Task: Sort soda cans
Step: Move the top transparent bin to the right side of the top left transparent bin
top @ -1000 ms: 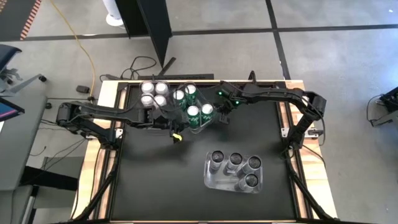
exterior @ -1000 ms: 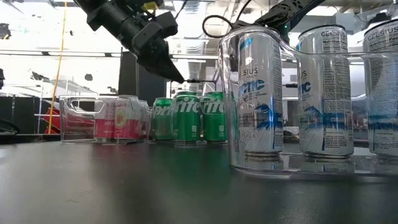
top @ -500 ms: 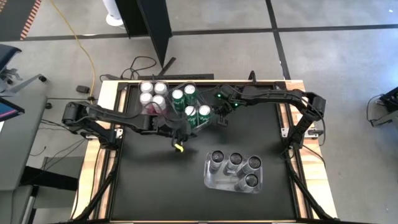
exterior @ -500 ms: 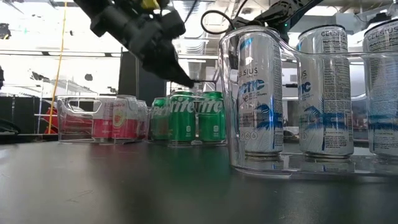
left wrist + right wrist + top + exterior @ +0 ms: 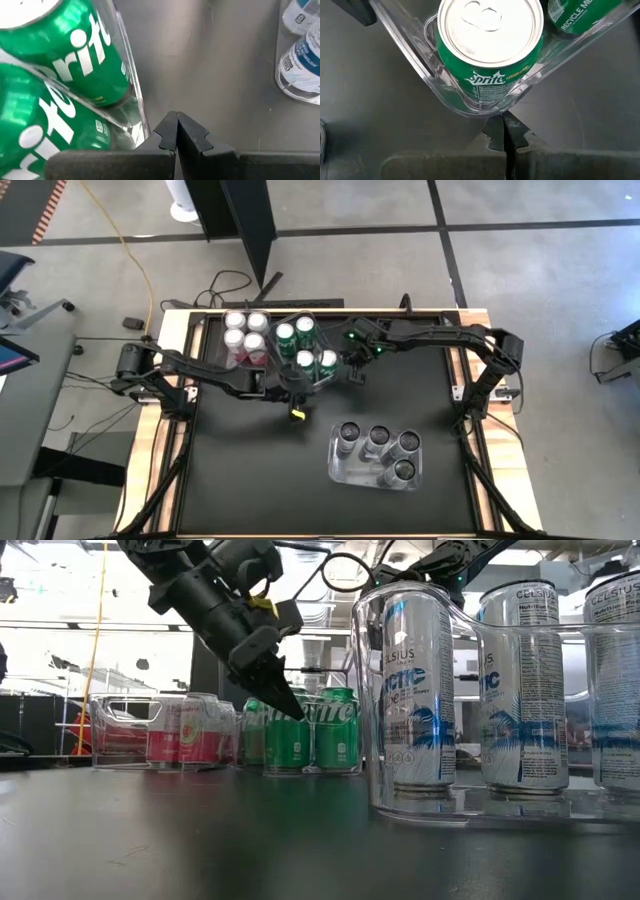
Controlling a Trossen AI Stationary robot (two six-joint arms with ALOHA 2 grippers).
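Observation:
Several green cans stand in a clear bin at the far middle of the table. Beside it on the left, a second bin holds the pink cans. The silver-and-blue cans fill a third bin toward the near right. My left gripper is shut and points steeply down at the green bin's near side. My right gripper is shut, low at that bin's right corner. My left gripper stands right beside the green bin's clear wall, near a corner; I cannot tell whether the finger's side touches it. My right gripper meets the green bin's rounded corner with its shut fingertips, low and pointing steeply down, from the table's right; the bin rests flat on the table.
The black mat lies bare in the near left and in the far right. The bin of silver-and-blue cans stands close to the low camera. Wooden table edges frame the mat.
My left gripper has moved toward the right and the near edge and come down in front of the green cans, staying shut. The green bin has slid a little toward the left, and my right gripper has followed it.

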